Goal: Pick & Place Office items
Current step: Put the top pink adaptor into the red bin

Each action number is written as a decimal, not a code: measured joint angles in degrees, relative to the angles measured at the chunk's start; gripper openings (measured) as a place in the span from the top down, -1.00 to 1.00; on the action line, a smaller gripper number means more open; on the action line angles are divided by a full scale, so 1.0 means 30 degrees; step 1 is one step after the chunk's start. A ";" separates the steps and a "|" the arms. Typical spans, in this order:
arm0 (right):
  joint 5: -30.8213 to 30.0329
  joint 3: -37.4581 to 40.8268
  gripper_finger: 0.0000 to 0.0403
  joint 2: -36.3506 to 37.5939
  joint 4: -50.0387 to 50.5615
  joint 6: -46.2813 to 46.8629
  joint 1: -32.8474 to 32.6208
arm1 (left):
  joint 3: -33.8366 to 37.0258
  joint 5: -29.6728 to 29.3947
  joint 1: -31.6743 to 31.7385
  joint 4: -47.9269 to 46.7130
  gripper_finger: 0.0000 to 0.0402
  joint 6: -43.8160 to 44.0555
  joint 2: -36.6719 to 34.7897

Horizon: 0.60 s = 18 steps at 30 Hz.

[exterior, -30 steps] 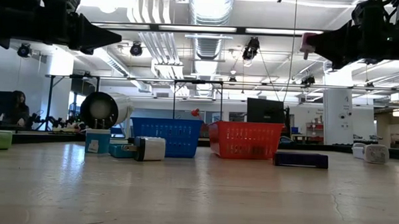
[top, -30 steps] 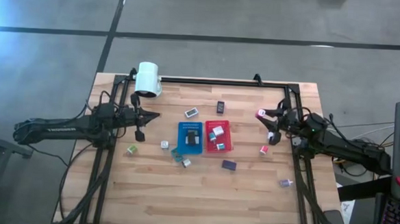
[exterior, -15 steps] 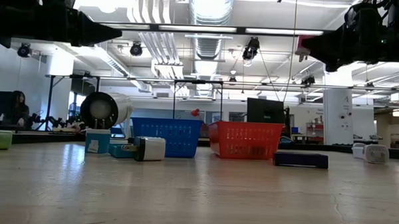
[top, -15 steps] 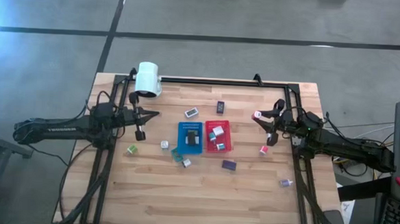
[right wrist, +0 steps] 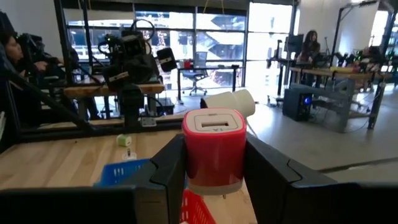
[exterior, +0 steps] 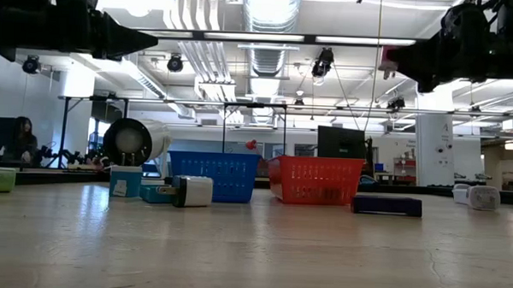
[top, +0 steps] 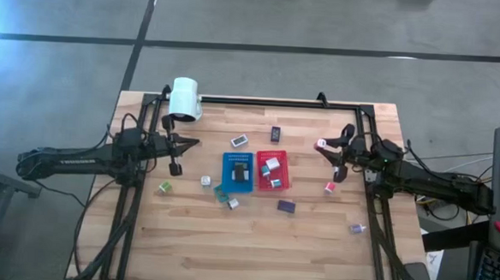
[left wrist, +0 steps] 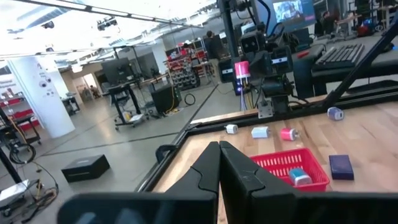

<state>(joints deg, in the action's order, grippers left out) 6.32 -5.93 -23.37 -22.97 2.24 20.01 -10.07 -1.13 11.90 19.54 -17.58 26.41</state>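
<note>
Carry step, I judged: right gripper [right wrist: 214, 163] pinched a pink block [top: 322, 144] aloft at three o'clock, next needing lowering over the red tray [top: 273, 181]; left gripper [left wrist: 219, 163] idle at nine, jaws pressed together.

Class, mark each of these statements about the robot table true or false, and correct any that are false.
1. The right gripper holds a pink-red block between its fingers. True.
2. The left gripper is wide open. False: its fingers are shut together, holding nothing.
3. The red tray lies to the right of the blue tray in the high view. True.
4. The white lamp head stands on the red tray. False: it sits at the table's far left corner.
5. The held block rests on the table. False: it is lifted above it.
</note>
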 joint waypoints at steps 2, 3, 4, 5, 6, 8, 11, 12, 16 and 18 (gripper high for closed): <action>0.0021 0.0000 0.39 -0.0262 0.0002 0.0079 -0.0007 | 0.0000 -0.0004 0.0000 0.0026 0.95 0.0003 0.0000; 0.0030 0.0000 0.38 -0.0401 -0.0003 0.0067 -0.0003 | 0.0000 -0.0004 0.0000 0.0034 0.95 -0.0005 0.0000; 0.0028 0.0000 0.38 -0.0525 -0.0003 0.0014 0.0000 | 0.0000 -0.0004 0.0000 0.0034 0.95 -0.0082 0.0000; -0.0005 -0.0010 0.38 -0.0652 -0.0003 -0.0074 -0.0007 | 0.0000 -0.0004 0.0006 0.0040 0.94 -0.0090 0.0000; -0.0051 -0.0034 0.38 -0.0797 -0.0028 -0.0196 -0.0007 | 0.0000 -0.0004 0.0010 0.0034 0.94 -0.0083 0.0000; -0.0092 -0.0087 0.39 -0.1134 -0.0380 -0.0252 -0.0001 | 0.0000 -0.0004 0.0007 0.0038 0.94 -0.0086 0.0000; -0.0086 -0.0095 0.39 -0.1694 -0.1139 -0.0294 -0.0007 | 0.0000 -0.0004 0.0007 0.0034 0.94 -0.0090 0.0000; -0.0093 -0.0102 0.39 -0.1886 -0.1242 -0.0290 -0.0007 | 0.0000 -0.0004 0.0007 0.0034 0.94 -0.0083 0.0000; -0.0101 -0.0102 0.39 -0.2682 -0.1283 -0.0269 -0.0007 | 0.0000 -0.0004 0.0007 0.0041 0.94 -0.0068 0.0000; -0.0108 -0.0102 0.40 -0.3120 -0.1849 -0.0132 -0.0007 | 0.0000 -0.0004 0.0007 0.0041 0.94 -0.0098 0.0000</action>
<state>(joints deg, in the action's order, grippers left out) 6.00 -6.24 -32.73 -28.52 1.84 19.99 -10.07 -1.15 11.92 19.66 -17.87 26.41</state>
